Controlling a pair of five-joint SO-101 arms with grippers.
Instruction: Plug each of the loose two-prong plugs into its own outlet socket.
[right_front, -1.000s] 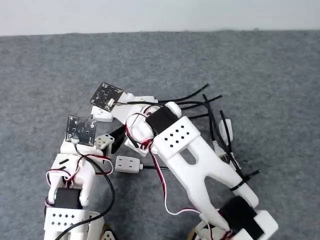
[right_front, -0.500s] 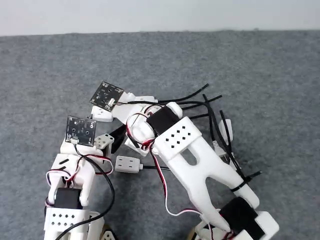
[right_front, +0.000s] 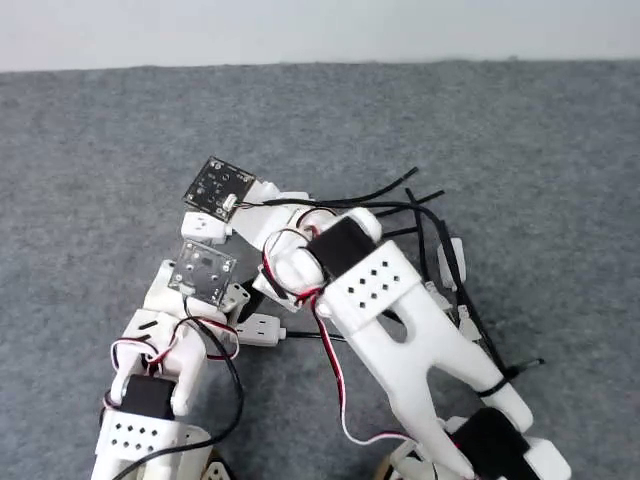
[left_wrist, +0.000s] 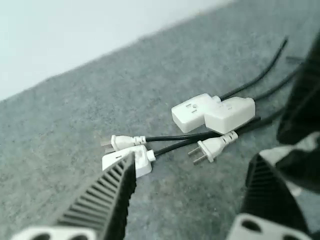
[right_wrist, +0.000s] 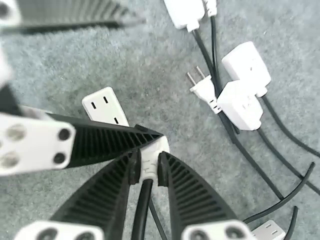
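Right gripper (right_wrist: 149, 161): clenched on the held plug (right_wrist: 150, 152), a white body on a black cord that passes between the fingers. Prongs hidden. The plug's tip is held well above the lone socket (right_wrist: 105, 106), unplugged. In the high view this socket lies on the grey carpet (right_front: 520, 140) between the two arms.

Left gripper (left_wrist: 194, 160): released, fingers spread wide. In the right wrist view one of its ribbed fingers (right_wrist: 100, 142) lies between the lone socket and the held plug. Cannot tell whether it touches the plug's tip.

Well apart from the lone socket: a loose plug (right_wrist: 202, 87), prongs bare, against a pair of sockets (right_wrist: 242, 102) lying together. Farther still from the lone socket, another socket (right_wrist: 184, 11) on its cord.
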